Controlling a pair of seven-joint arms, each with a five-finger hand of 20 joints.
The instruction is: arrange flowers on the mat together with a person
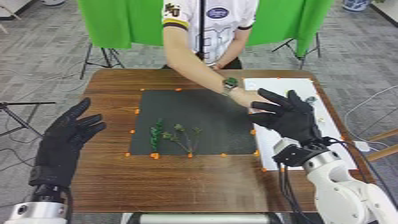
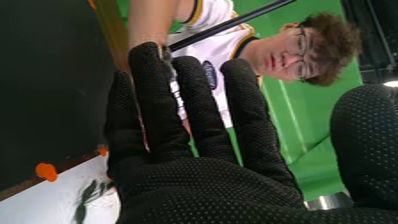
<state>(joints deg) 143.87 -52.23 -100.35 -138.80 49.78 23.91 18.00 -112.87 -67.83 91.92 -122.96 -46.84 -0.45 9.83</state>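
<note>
Stems at seven o'clock on the mat, person's arm at one
Left hand at nine, right hand at three, fingers released.

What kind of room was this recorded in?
Likely a lab or studio workspace: a green backdrop on stands, cables across grey carpet, and a robot's hand over a table.

Green cloth: well beyond the right hand
Brown table: below the right hand
Black stand: left of the left hand
Orange markers: between both hands
Grey floor: beyond both hands
</note>
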